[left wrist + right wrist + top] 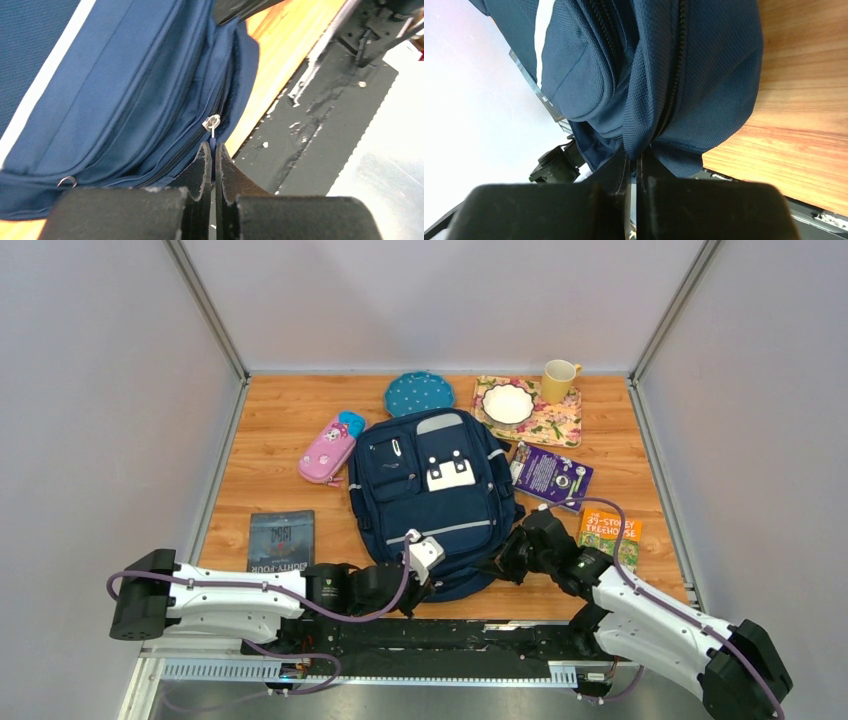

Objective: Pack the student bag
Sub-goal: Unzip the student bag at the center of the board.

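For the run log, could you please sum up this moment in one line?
left pincer: shut on thin zip pull | right pincer: shut on fabric of large navy blue fabric backpack

The overhead view is bright and even, lit from above, sharp all over, with only soft, short shadows beside the backpack (pixel 430 500) and under the arms on the wooden table (pixel 270 430). In the left wrist view the lower right corner bleaches to white glare and the left gripper (pixel 212 146) is blurred close to the lens. In the right wrist view the left side washes out pale, the right gripper (pixel 635 156) is dark and unfocused, and the fabric weave is crisp.
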`<state>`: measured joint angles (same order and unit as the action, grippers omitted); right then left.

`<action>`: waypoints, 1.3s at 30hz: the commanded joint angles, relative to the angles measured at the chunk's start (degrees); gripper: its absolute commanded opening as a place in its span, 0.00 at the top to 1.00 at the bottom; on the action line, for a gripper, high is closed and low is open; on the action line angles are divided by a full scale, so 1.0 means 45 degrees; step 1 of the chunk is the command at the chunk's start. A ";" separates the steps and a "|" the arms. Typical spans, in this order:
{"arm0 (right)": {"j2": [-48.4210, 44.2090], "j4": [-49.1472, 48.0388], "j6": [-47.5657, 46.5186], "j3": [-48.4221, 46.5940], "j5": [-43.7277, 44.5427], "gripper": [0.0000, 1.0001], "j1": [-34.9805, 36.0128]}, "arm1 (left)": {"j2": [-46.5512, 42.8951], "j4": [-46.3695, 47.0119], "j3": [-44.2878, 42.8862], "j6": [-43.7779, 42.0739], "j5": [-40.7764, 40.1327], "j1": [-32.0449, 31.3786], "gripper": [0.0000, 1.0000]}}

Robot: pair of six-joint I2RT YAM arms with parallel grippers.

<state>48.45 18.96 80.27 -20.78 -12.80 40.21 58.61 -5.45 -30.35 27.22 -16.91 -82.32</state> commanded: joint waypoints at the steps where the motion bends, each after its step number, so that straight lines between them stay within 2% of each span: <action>1: -0.0647 -0.0308 -0.0650 0.0007 0.1221 1.00 -0.0243 | -0.0524 -0.2117 -0.0151 0.0959 -0.1746 -0.0065 1.00; 3: -0.0882 -0.0210 -0.0767 0.0105 0.1300 1.00 -0.0340 | -0.0758 -0.3372 -0.0015 0.1896 -0.3036 -0.0085 1.00; 4: -0.1038 -0.0171 -0.0806 0.0144 0.1340 1.00 -0.0418 | -0.0817 -0.4635 0.0044 0.2267 -0.3388 -0.0027 1.00; 7: -0.1098 -0.0093 -0.1040 0.0125 0.1340 1.00 -0.0555 | -0.1401 -0.6417 0.0454 0.3459 -0.4230 0.0091 1.00; 8: -0.1078 -0.0092 -0.1099 0.0105 0.1301 1.00 -0.0594 | -0.1809 -0.6792 0.0571 0.4255 -0.4444 0.0130 1.00; 11: -0.0787 -0.0054 -0.1411 -0.0090 0.1165 1.00 -0.0614 | -0.2707 -0.7575 0.1059 0.5079 -0.5050 0.0499 1.00; 16: -0.0531 0.0064 -0.1802 -0.0286 0.1028 1.00 -0.0595 | -0.3492 -0.8904 0.1451 0.5181 -0.6846 0.1709 1.00; 17: -0.0551 0.0025 -0.1880 -0.0286 0.0989 1.00 -0.0614 | -0.3725 -0.8847 0.1432 0.4698 -0.7023 0.2041 1.00; 21: -0.0493 0.0024 -0.2347 -0.0461 0.0657 1.00 -0.0595 | -0.4527 -0.5850 0.2287 0.2197 -0.6733 0.3387 1.00; 23: -0.0453 0.0141 -0.2544 -0.0694 0.0462 1.00 -0.0595 | -0.4723 -0.5139 0.2563 0.1300 -0.6382 0.3820 1.00; 28: -0.0298 0.0144 -0.3169 -0.0892 -0.0337 1.00 -0.0614 | -0.4451 -0.4044 0.3266 0.0301 -0.6868 0.4717 1.00; 32: 0.0132 -0.0345 -0.3423 -0.1047 -0.1217 1.00 -0.0595 | -0.4352 -0.4003 0.3171 0.0161 -0.5506 0.5344 1.00; 33: 0.0249 -0.0385 -0.3540 -0.1183 -0.1431 0.90 -0.0595 | -0.4372 -0.4235 0.2899 0.0335 -0.5327 0.5345 0.99; 35: 0.0405 -0.0094 -0.4027 -0.1514 -0.1375 0.65 -0.0595 | -0.4527 -0.4723 0.2586 0.0997 -0.5053 0.5345 0.88; 36: 0.0387 0.0488 -0.4203 -0.1709 -0.1046 0.46 -0.0614 | -0.4625 -0.5112 0.2217 0.1117 -0.4916 0.5345 0.71; 37: 0.0290 0.0841 -0.4398 -0.2098 -0.0811 0.38 -0.0595 | -0.4858 -0.5387 0.2020 0.1215 -0.4838 0.5345 0.51; 39: -0.0255 0.1950 -0.4926 -0.2549 0.0064 0.27 -0.0595 | -0.5152 -0.6166 0.1338 0.1703 -0.4778 0.5345 0.31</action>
<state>50.35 21.78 63.96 -25.98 -17.17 37.78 38.09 -26.48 -17.63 32.23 -37.58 -58.72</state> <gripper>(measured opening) 0.647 0.512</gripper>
